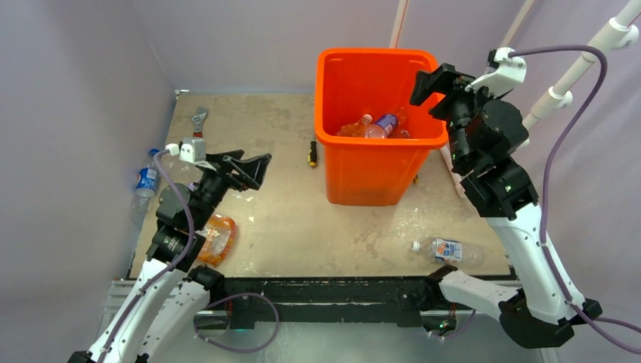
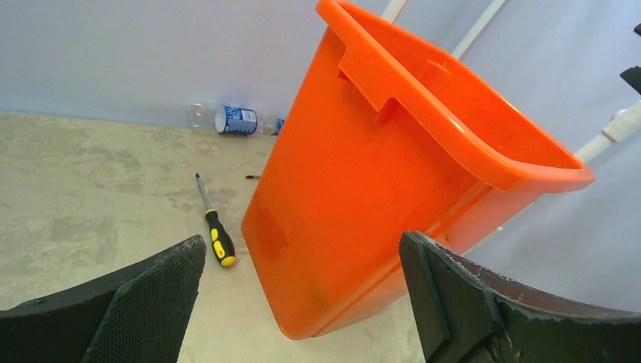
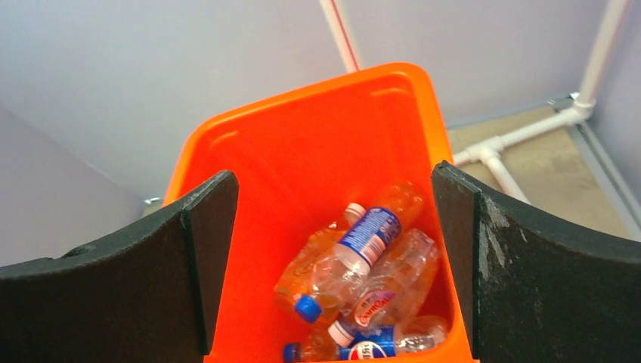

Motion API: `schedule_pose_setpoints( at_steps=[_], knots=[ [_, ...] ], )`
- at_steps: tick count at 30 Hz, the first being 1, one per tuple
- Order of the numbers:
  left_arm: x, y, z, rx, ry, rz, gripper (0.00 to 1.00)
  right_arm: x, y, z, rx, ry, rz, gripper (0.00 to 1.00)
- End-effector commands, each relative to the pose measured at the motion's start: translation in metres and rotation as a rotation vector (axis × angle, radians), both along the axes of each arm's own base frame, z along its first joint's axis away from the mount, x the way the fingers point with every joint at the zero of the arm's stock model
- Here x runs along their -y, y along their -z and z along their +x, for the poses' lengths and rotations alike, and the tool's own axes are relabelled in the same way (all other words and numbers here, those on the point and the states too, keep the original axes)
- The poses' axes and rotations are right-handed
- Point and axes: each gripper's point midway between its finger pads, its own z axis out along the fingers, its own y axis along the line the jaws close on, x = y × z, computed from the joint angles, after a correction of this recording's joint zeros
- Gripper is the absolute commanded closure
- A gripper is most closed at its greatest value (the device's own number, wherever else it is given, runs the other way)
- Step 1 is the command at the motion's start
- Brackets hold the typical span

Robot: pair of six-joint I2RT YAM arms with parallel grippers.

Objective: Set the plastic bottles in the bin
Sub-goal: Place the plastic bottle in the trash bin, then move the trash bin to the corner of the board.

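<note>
Several small clear crushed plastic bottles [image 3: 355, 265] lie inside the large bright orange plastic bin [image 1: 332, 76]. Three others are on the beige table [image 1: 302, 219]: a blue-label bottle [image 1: 143, 181] at its left edge, an orange-label bottle [image 1: 215, 236] and a third bottle [image 1: 450, 249] near the right arm's base. The right gripper [image 1: 435, 87], over the bin, and the left gripper [image 1: 246, 168] are both wide and empty. A crushed bottle may slip from the fingers once gripped, I think. The left arm partly hides the orange-label bottle.

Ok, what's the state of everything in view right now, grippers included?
bin: upright, not full.
bottles in bin: several, piled at bottom.
blue-label bottle: lying far left, outside bin.
orange-label bottle: lying front left, crushed.
white-label bottle: lying front right.
left gripper: open, empty.
right gripper: open, empty, above bin.
screwdriver: lying beside bin.
wrench: lying back left.
</note>
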Motion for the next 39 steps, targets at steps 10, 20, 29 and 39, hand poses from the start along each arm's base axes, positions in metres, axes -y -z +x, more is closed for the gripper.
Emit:
schedule_pose_setpoints(
  at_steps=[10,20,29,39],
  knots=[
    [0.023,-0.079,0.019,0.067,0.089,-0.145,0.01,0.031,0.049,0.012,-0.172,0.19,-0.027,0.01],
    [0.081,-0.112,0.089,-0.108,0.226,0.004,0.01,0.021,0.089,0.031,-0.265,0.16,0.007,0.01],
    [0.138,-0.091,0.116,-0.176,0.351,0.066,0.0,0.027,0.099,0.038,-0.292,0.172,-0.019,0.01],
    [0.16,-0.044,0.141,-0.27,0.23,0.269,0.2,0.021,0.116,0.048,-0.32,0.125,-0.028,0.01]
  ],
)
